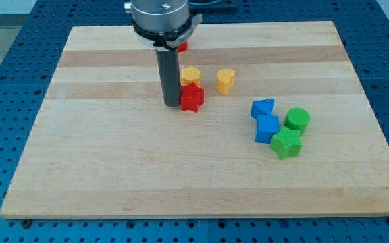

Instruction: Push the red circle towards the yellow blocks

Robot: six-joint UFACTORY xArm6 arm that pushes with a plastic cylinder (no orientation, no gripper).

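1. Your arm carries no jaws, only a dark rod; my tip (pixel 171 104) rests on the wooden bench (pixel 113 169), left of every block.
2. Touching or just beside my tip on its right, you see the red star block (pixel 192 98).
3. Up behind the rod, near the view's top, the red circle (pixel 182 46) shows only as a sliver under the arm's metal housing (pixel 159 17).
4. Just above the red star sits the yellow hexagon-like block (pixel 190 75); further right is the yellow heart-shaped block (pixel 225 79).
5. Well to the right of my tip you find the blue triangular block (pixel 263 107), the blue cube (pixel 267 128), the green star block (pixel 286 143) and the green cylinder (pixel 297 119), clustered together.
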